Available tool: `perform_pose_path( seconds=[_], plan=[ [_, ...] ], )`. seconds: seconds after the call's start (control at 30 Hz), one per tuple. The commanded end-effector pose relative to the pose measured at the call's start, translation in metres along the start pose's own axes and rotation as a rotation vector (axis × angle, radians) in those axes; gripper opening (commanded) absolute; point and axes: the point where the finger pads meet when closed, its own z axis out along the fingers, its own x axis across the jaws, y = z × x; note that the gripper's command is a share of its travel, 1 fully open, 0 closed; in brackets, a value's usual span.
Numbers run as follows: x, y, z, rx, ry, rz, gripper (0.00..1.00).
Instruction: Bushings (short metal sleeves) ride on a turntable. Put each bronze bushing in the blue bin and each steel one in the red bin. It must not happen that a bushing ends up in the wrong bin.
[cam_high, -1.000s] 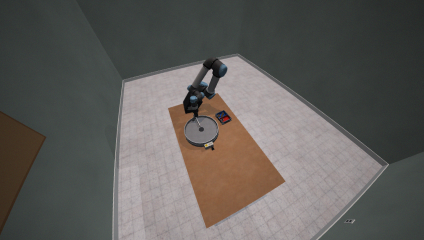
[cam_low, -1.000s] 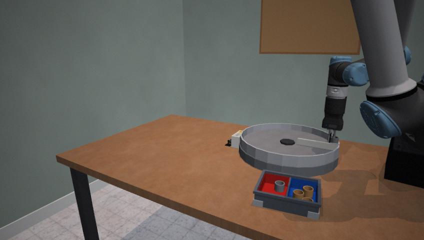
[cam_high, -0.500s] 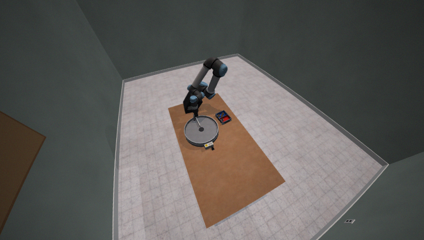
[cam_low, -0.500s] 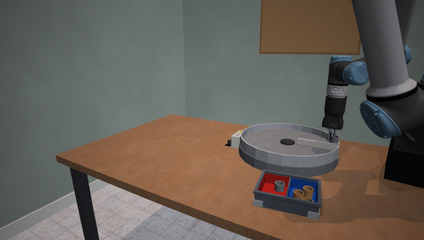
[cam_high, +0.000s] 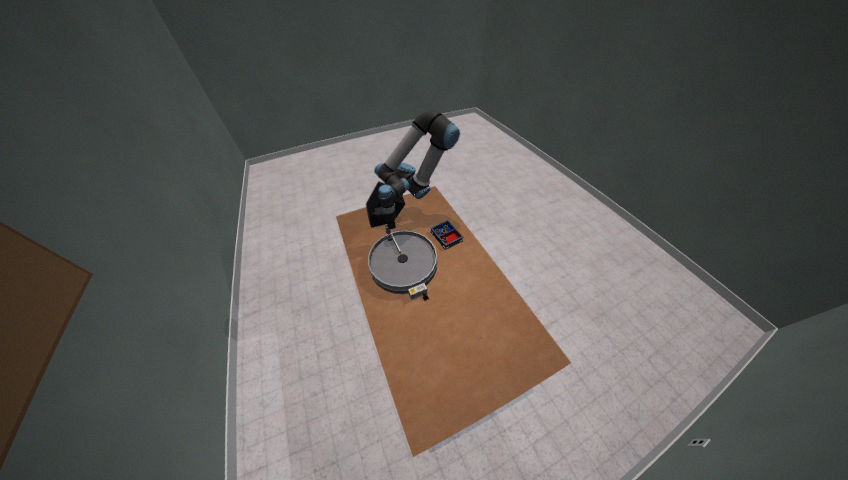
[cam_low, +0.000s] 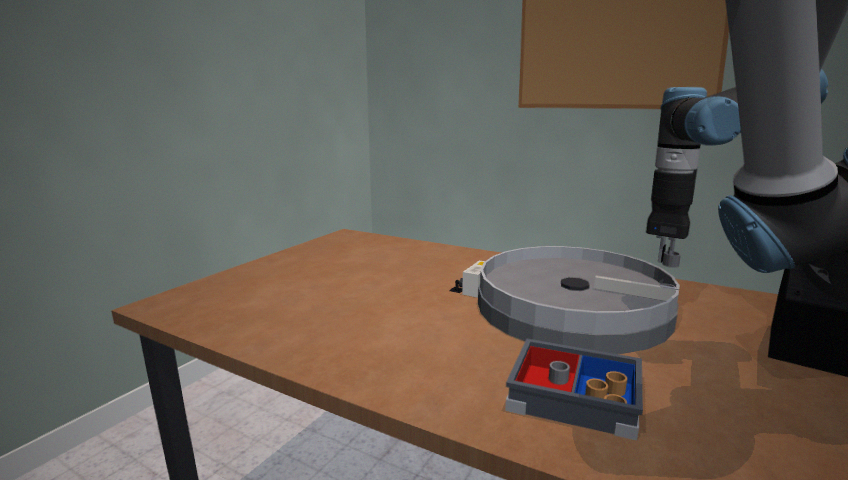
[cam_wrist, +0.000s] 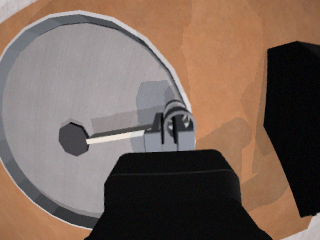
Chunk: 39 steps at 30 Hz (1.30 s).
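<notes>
While end effector (cam_low: 667, 254) grips one steel bushing (cam_low: 672, 258), bins (cam_low: 571, 410) hold one steel, three bronze.

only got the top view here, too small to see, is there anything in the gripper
Observer: yes, the gripper is shut on a grey steel bushing, lifted above the turntable rim.
Operator: whats in the bins already
Observer: one steel bushing stands in the red bin; three bronze bushings sit in the blue bin.
Operator: any left on the table
Observer: none visible on the disc, only the hub and a pale bar.
</notes>
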Motion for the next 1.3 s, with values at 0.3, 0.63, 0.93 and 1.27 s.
perform_pose_path(
  seconds=[0.3, 0.63, 0.93, 1.27],
  plan=[
    [-0.002, 0.011, -0.009, -0.001, 0.001, 0.000, 0.00],
    [-0.011, 0.064, -0.009, -0.001, 0.001, 0.000, 0.00],
    [-0.020, 0.117, -0.010, -0.002, 0.001, 0.000, 0.00],
    [-0.030, 0.170, -0.010, -0.002, 0.001, 0.000, 0.00]
  ],
)
